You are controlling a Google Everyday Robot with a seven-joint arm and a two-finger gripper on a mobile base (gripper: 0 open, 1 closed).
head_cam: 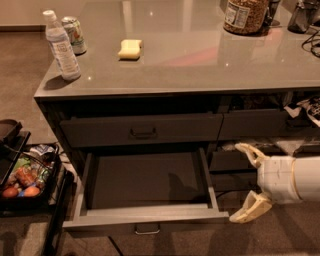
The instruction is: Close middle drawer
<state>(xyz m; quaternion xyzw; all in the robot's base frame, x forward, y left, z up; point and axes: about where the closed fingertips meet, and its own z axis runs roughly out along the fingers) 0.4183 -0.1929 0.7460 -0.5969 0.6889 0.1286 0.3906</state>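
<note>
Grey glossy countertop (pixel 190 65) fills the upper half of the frame. On it we log a water bottle (pixel 61 47) at upper left, a can (pixel 74 35) just behind it, a yellow sponge (pixel 130 49) to their right, and a large jar (pixel 244 15) at the top right.

Below the counter edge, the upper drawer (pixel 140 131) sits nearly flush, its pull handle at centre. Beneath it the middle drawer (pixel 150 216) stands wide open in the lower centre of the frame. Its lighter grey rim and dark floor are in view, and its handle shows at the bottom edge.

The gripper (pixel 236 182) enters from the lower right, just beside the drawer's right side. Its two cream fingers (pixel 250 207) are spread wide and hold nothing. The lower fingertip lies close to the drawer's front right corner; we cannot tell whether it touches.

At lower left, a dark basket (pixel 50 192) holds packaged food.
</note>
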